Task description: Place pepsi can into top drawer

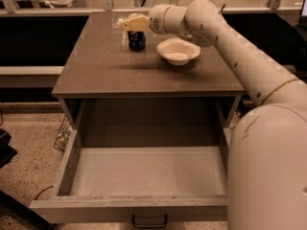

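Cream end effector | over pepsi can top | opening: cannot tell | top drawer open

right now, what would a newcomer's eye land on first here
The wide grey-brown top drawer stands pulled out across the front of the view. A thick cream robot arm reaches from the lower right to the back of the brown table. There its tool is at the top of a small dark blue pepsi can, with a round white bowl just to the can's right.
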Tool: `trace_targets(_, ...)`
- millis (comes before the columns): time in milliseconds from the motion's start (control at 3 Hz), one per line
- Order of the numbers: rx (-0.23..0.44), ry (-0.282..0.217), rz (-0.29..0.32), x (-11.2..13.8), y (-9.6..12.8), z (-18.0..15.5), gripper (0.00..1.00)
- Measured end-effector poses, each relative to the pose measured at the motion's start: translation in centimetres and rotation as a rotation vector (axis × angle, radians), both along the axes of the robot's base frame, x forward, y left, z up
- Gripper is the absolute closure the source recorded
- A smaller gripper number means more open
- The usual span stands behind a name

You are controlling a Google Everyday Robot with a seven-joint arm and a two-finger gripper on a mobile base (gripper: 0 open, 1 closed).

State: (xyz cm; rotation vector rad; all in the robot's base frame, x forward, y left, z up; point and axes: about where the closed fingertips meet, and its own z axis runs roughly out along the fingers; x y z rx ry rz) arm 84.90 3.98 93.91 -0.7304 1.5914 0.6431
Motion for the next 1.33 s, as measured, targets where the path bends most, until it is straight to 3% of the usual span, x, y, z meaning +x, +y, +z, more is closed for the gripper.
trace_targets(667, -0.004, 0.029, 0.013, 2.1, 2.2, -2.2, 0.0)
trace_targets(1333, -0.003, 0.033, 0.021, 2.1, 2.9, -2.4, 0.49)
